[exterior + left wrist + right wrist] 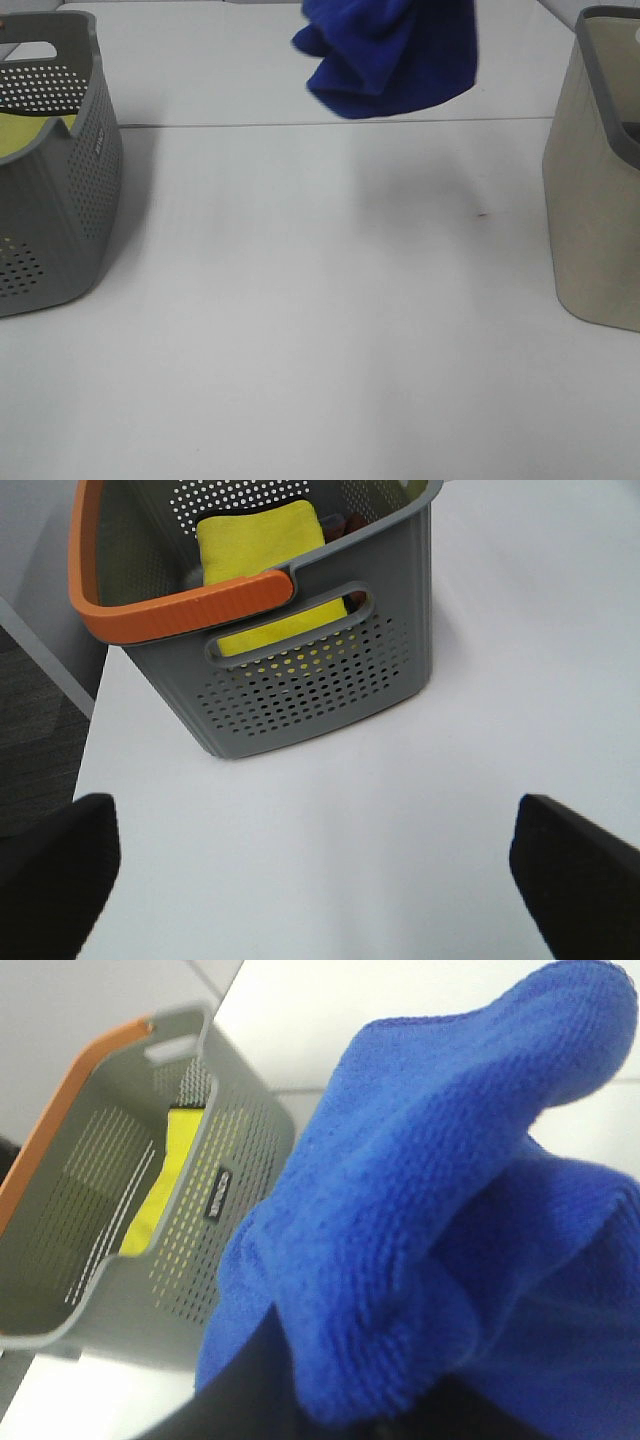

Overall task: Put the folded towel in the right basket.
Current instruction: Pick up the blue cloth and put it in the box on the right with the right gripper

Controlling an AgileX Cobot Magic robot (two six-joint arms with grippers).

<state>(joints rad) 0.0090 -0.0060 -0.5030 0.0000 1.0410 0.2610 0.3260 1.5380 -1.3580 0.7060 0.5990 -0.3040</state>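
Observation:
A blue towel [395, 50] hangs bunched in the air over the far middle of the white table, well left of the beige right basket [598, 200]. In the right wrist view the towel [440, 1220] fills most of the frame. My right gripper [330, 1415] is shut on it, and its dark fingers are mostly hidden under the cloth. That gripper is out of frame in the exterior high view. My left gripper [320, 880] is open and empty, high over the table, just in front of the grey left basket [300, 670].
The grey perforated left basket [70, 200] has an orange handle [180, 605] and holds a yellow towel [265, 550]. The table's left edge [90, 730] runs beside it. A seam [330, 123] crosses the table under the towel.

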